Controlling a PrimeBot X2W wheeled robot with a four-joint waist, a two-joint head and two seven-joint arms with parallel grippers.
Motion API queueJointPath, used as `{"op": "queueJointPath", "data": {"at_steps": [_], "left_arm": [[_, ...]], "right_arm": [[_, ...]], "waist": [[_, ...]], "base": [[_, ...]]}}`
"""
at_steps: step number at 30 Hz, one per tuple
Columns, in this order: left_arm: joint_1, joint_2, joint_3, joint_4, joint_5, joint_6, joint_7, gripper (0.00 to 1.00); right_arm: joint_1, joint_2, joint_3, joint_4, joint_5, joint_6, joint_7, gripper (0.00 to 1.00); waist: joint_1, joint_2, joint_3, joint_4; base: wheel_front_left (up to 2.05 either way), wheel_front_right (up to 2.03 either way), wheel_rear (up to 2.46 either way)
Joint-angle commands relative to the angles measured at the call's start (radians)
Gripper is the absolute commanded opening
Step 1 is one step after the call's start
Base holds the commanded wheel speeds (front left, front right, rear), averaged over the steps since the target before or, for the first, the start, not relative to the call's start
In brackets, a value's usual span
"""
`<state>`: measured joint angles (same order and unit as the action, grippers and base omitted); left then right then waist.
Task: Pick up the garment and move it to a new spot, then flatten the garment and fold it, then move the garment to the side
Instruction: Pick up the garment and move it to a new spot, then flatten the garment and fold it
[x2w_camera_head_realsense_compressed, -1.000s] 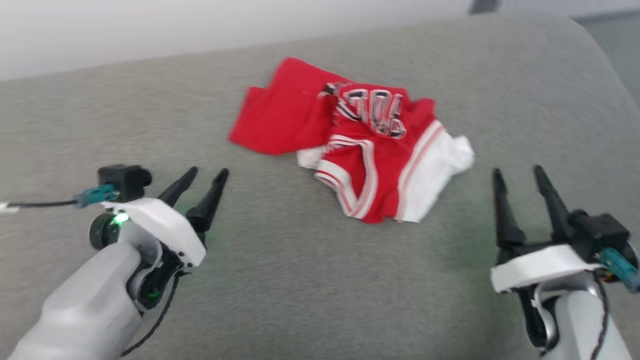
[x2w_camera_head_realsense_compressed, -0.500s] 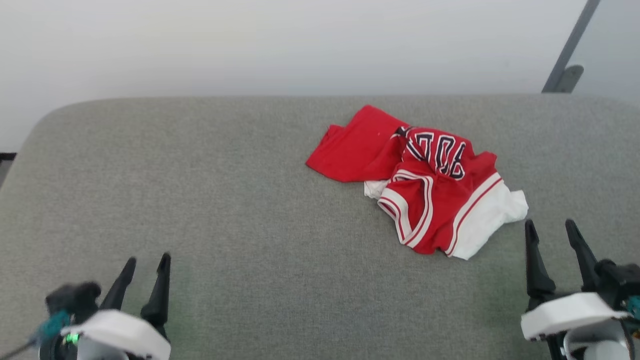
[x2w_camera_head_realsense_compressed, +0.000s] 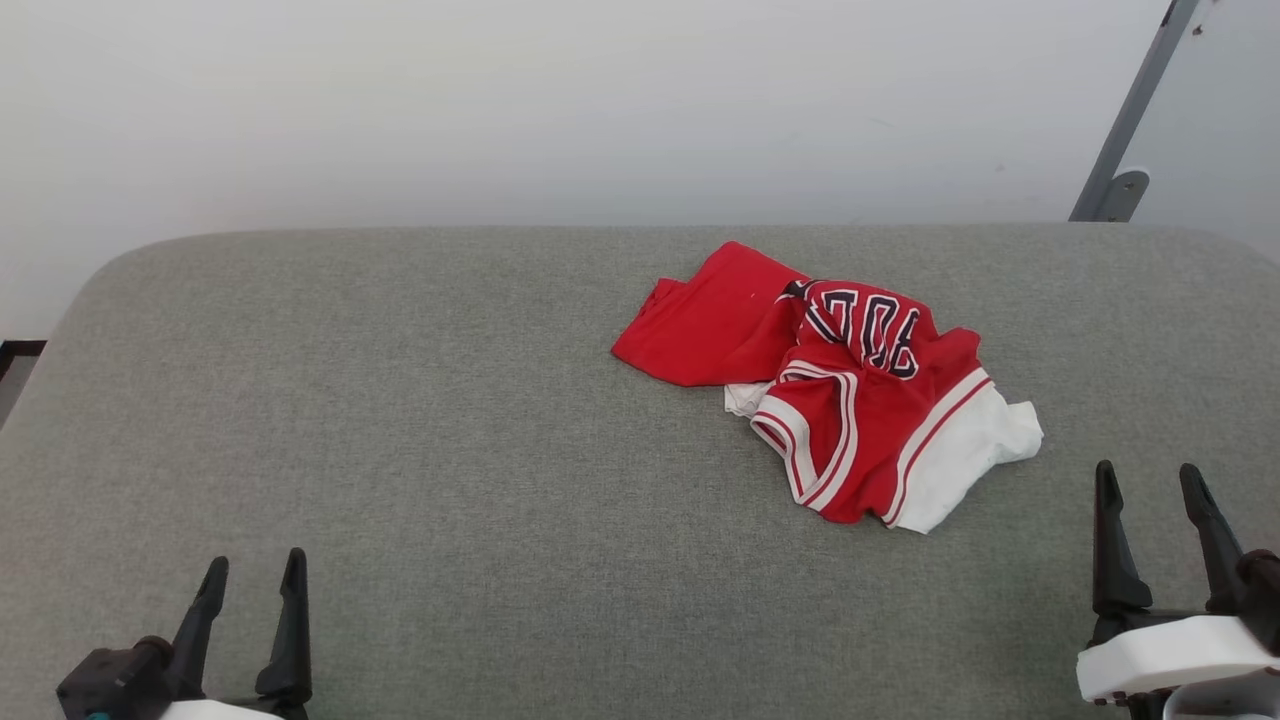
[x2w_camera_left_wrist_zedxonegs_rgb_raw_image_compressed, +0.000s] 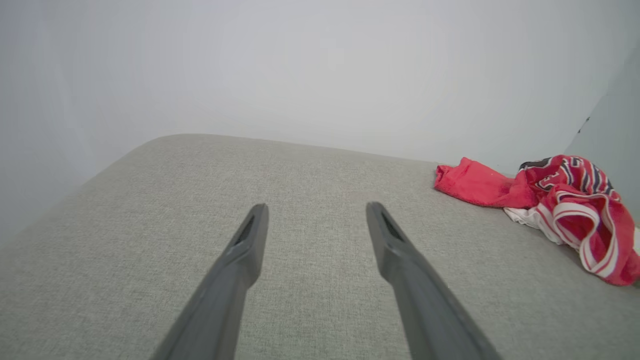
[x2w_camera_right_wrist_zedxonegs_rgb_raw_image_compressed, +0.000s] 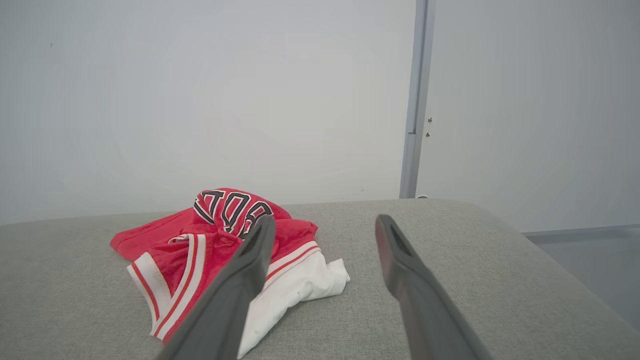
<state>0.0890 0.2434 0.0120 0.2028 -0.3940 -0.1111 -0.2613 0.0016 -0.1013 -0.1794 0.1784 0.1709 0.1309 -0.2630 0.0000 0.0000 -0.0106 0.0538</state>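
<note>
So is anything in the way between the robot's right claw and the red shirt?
No, nothing visible is. The right gripper, jaws open, sits a little apart from the crumpled garment, and between the two there is just bare grey cushion.

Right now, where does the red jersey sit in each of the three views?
Head view: red jersey right of centre, crumpled on the grey cushion.
Left wrist view: red jersey at the far right edge, partly cut off.
Right wrist view: red jersey lower left of centre.
Shared landmark: the black lettering on its raised fold, visible in all three.
</note>
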Motion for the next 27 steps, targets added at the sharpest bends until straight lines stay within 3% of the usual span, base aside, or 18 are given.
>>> {"op": "queueJointPath", "data": {"at_steps": [1,11,18,22,27], "left_arm": [[0.013,-0.003,0.010,-0.004,0.015,-0.003,-0.005,1.00],[-0.008,-0.033,0.003,0.006,0.047,-0.019,-0.005,1.00],[-0.218,0.108,-0.215,-0.007,0.005,-0.020,0.011,1.00],[-0.405,0.193,-0.399,-0.005,-0.126,-0.019,0.132,1.00],[-0.618,0.295,-0.599,0.003,-0.430,-0.018,0.399,1.00]], "right_arm": [[0.009,0.003,-0.001,-0.002,-0.006,0.000,-0.002,1.00],[-0.001,0.012,0.001,0.003,-0.004,0.000,-0.002,1.00],[-0.066,0.020,0.020,-0.019,-0.011,0.000,-0.002,1.00],[-0.109,0.028,0.031,-0.032,-0.005,0.000,-0.002,1.00],[-0.164,0.046,0.046,-0.036,0.016,0.000,-0.002,1.00]], "waist": [[0.0000,0.0000,0.001,-0.002],[0.0000,0.0000,0.022,-0.011],[0.0000,0.0000,0.109,-0.036],[0.0000,0.0000,0.168,-0.076],[0.0000,0.0000,0.258,-0.153]], "base": [[0.00,0.00,0.00],[0.00,0.00,0.00],[0.00,0.00,0.00],[0.00,0.00,0.00],[0.00,0.00,0.00]]}}
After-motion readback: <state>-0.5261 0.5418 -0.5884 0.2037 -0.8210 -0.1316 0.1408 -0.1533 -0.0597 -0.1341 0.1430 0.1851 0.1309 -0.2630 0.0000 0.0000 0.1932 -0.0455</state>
